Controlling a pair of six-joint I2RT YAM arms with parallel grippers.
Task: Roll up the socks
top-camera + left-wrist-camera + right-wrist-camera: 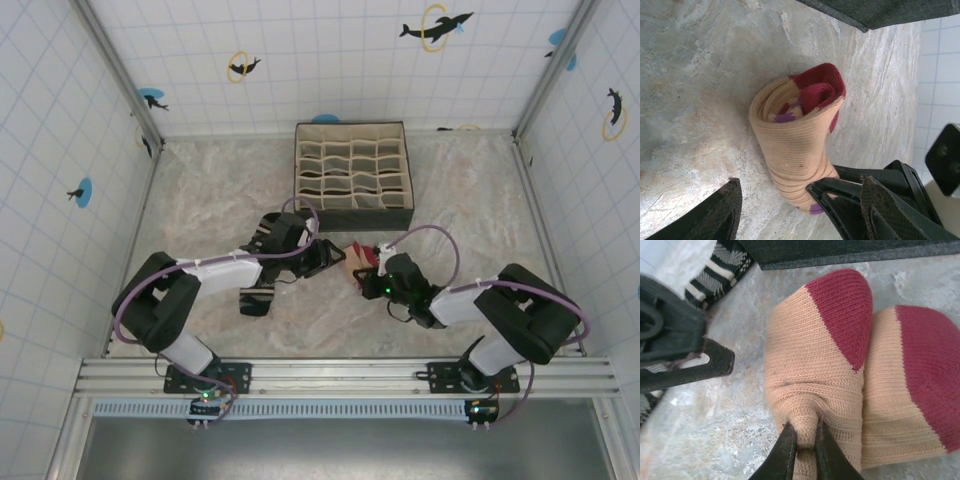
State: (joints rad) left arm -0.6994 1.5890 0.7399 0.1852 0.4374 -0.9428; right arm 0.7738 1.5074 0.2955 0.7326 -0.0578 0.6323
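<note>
The peach sock (pixel 792 145) sits rolled just before the organiser box (pixel 352 178), right gripper (pixel 805 434) pinching its edge and left gripper (pixel 328 257) spread beside it, so the next move seemingly calls for tucking it secure, then starting the black striped sock (pixel 722 262).

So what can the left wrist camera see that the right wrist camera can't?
Left wrist camera: the peach sock end-on, its rolled layers curled like a snail, with purple spots. Right wrist camera: the black striped sock. Both: the peach sock with its dark red part, the right gripper pinching its fabric, the marble table and the dark box edge.
</note>
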